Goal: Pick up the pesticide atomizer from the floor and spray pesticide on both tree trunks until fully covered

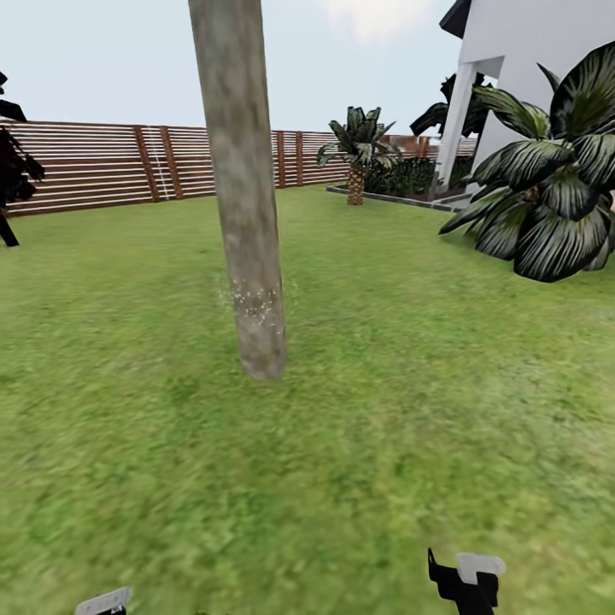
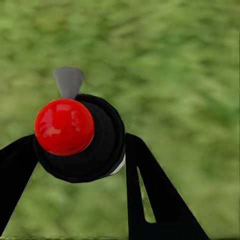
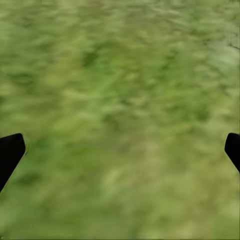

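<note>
A pale trunk (image 1: 243, 184) rises from the grass (image 1: 307, 444) in the head view, leaning slightly, with a faint cloud of white specks (image 1: 254, 301) clinging to it low down, just above its base. Behind the trunk runs a brown slat fence (image 1: 102, 164); to the trunk's right stand a small palm (image 1: 359, 152), a broad striped plant (image 1: 555, 188) and a white house (image 1: 530, 60).

The left pincer (image 2: 80, 150) is clamped around the atomizer (image 2: 85, 140), a black round body with a red ball and a grey nozzle, over the grass. The right pincer (image 3: 120, 147) is spread wide with nothing between its tips, grass beneath.
</note>
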Controlling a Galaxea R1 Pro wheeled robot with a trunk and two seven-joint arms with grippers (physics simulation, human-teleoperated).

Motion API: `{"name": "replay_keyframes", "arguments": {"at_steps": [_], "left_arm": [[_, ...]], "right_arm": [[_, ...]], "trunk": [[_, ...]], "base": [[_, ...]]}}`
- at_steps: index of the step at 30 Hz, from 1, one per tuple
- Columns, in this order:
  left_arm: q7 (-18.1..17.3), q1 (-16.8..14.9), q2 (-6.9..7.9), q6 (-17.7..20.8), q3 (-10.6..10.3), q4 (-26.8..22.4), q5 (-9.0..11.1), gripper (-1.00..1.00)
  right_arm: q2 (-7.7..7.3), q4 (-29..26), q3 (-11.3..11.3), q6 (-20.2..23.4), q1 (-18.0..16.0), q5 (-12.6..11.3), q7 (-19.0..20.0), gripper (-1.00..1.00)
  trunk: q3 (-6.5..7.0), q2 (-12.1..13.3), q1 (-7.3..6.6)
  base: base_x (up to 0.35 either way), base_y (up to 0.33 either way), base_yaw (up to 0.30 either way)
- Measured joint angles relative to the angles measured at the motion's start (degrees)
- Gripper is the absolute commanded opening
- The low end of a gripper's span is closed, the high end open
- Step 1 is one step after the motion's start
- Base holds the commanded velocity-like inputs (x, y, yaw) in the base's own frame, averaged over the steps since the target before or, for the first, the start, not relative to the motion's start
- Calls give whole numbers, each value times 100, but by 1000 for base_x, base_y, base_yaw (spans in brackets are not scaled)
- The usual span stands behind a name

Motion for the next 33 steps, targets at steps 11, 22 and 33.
{"name": "replay_keyframes", "arguments": {"at_steps": [11, 22, 33], "left_arm": [[0, 5, 13, 0, -1, 0, 0, -100], [0, 6, 16, 0, -1, 0, -1, -100], [0, 6, 16, 0, -4, 0, -1, -100]], "right_arm": [[0, 0, 0, -2, 0, 0, -4, 100], [0, 0, 0, -9, 0, 0, -6, 100], [0, -8, 0, -9, 0, 0, -7, 100]], "trunk": [[0, 0, 0], [0, 0, 0], [0, 0, 0]], "base": [[0, 0, 279], [0, 0, 279], [0, 0, 279]]}}
